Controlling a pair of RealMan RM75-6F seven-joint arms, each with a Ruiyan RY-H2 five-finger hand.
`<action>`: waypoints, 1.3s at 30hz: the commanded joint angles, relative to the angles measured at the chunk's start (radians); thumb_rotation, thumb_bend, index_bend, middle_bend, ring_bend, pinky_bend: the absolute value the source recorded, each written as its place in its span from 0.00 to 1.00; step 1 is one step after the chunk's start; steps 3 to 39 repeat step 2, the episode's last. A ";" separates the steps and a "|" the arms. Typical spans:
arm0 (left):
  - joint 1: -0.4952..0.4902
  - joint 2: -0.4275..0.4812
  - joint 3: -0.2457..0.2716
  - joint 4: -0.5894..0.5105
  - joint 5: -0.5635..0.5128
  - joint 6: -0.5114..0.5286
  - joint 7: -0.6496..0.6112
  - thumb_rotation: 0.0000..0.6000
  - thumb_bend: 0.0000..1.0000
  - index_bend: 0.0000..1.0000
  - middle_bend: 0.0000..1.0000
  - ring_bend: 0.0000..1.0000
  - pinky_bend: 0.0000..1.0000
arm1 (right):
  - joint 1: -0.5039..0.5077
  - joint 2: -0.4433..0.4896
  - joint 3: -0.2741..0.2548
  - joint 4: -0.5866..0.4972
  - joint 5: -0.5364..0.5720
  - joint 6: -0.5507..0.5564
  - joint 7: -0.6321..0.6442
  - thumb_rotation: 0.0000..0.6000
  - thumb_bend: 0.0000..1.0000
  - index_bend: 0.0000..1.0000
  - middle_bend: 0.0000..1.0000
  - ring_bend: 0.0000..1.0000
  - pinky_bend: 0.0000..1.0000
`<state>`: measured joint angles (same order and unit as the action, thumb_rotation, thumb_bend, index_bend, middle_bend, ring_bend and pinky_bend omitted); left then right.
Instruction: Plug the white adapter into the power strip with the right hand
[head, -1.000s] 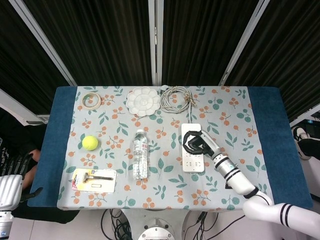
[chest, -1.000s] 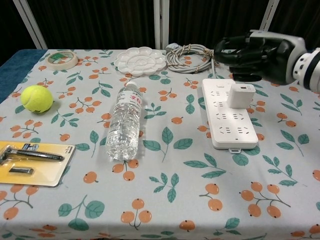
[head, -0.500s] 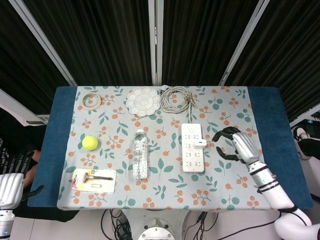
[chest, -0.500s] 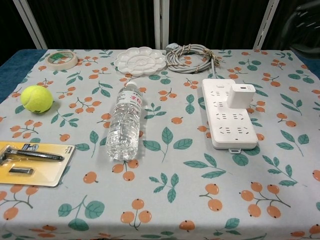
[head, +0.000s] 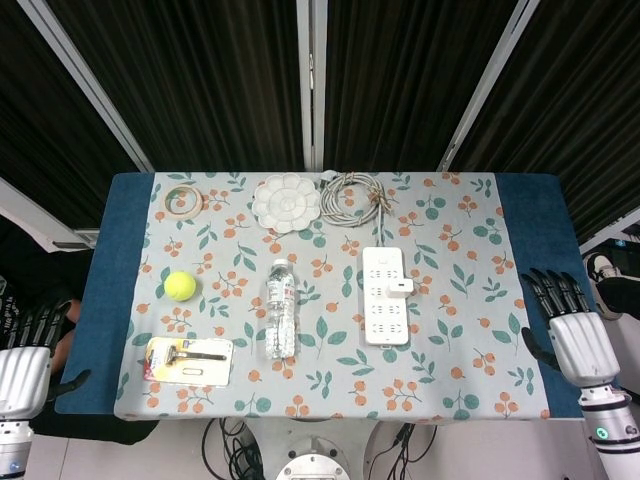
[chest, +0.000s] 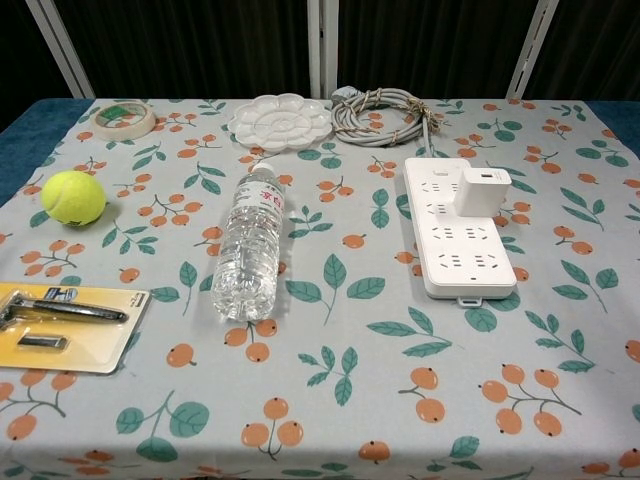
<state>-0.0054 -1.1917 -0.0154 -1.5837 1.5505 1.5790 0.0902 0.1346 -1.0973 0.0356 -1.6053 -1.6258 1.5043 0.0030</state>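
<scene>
Left hand (head: 22, 372) low at the table's (head: 104, 300) near-left corner, off the cloth, fingers extended side by side, holding nothing. Right hand (head: 572, 335) mirrored at the near-right edge, fingers straight and slightly spread, empty, well apart from the strip.

Across the tabletop, left to right: one tape roll (chest: 125, 119) at the far left; one tennis ball (chest: 73, 197); one carded razor (chest: 65, 324) near the front edge; one water bottle (chest: 249, 246) lying on its side; one flower-shaped palette (chest: 281, 122); one coiled cable (chest: 382, 107); one power strip (chest: 457, 226). White adapter (chest: 480, 190) seated upright in the strip's right-hand side, toward the far end.
</scene>
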 joint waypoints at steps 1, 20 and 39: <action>-0.001 -0.002 0.000 0.000 0.000 -0.001 0.002 1.00 0.08 0.06 0.00 0.00 0.00 | -0.009 -0.005 -0.010 0.011 -0.011 0.009 -0.001 1.00 0.33 0.00 0.05 0.00 0.00; -0.001 -0.003 -0.001 0.000 0.000 -0.001 0.003 1.00 0.08 0.06 0.00 0.00 0.00 | -0.009 -0.005 -0.012 0.009 -0.010 0.004 -0.006 1.00 0.33 0.00 0.05 0.00 0.00; -0.001 -0.003 -0.001 0.000 0.000 -0.001 0.003 1.00 0.08 0.06 0.00 0.00 0.00 | -0.009 -0.005 -0.012 0.009 -0.010 0.004 -0.006 1.00 0.33 0.00 0.05 0.00 0.00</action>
